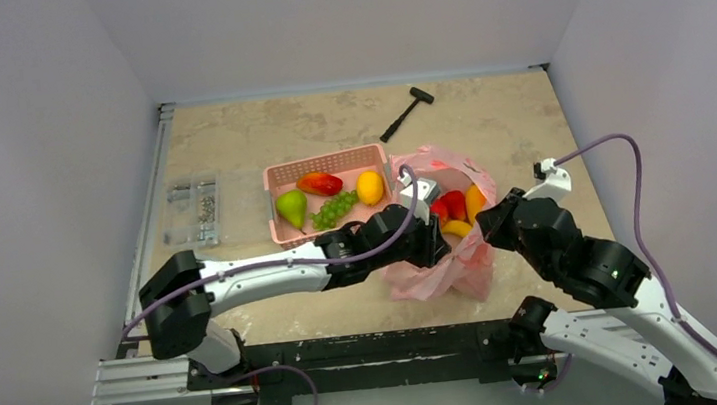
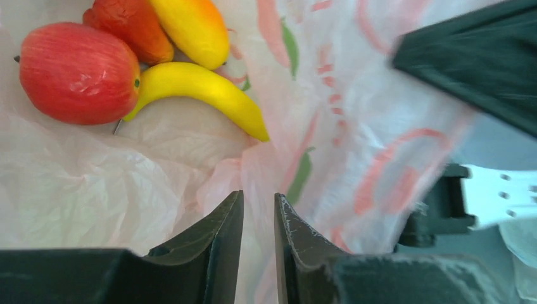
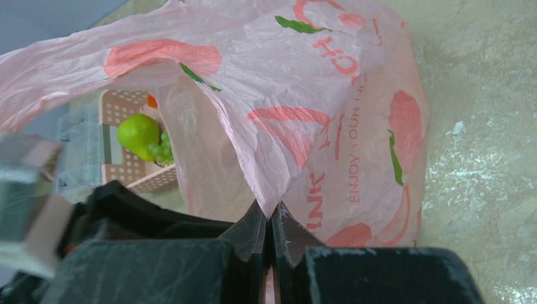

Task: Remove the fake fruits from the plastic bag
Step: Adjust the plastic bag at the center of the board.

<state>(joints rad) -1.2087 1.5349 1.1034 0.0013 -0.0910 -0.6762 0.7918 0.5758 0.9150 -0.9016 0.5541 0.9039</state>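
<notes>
The apple [image 2: 76, 73], banana [image 2: 196, 95], red-orange fruit and oval orange-yellow fruit [image 2: 190, 28] lie together deep in the bag [image 3: 342, 114], which sits on the tabletop [image 1: 257, 133] just beside the basket [image 1: 325, 164]. My right fingers [image 3: 271, 225] are closed tight on a fold of its rim. My left fingers [image 2: 258, 253] stand narrow with nothing between them. With only the right holding, the left is free to reach the 4 fruits. Freeing the right could let the mouth collapse over them, and pulling harder could tear the film.
</notes>
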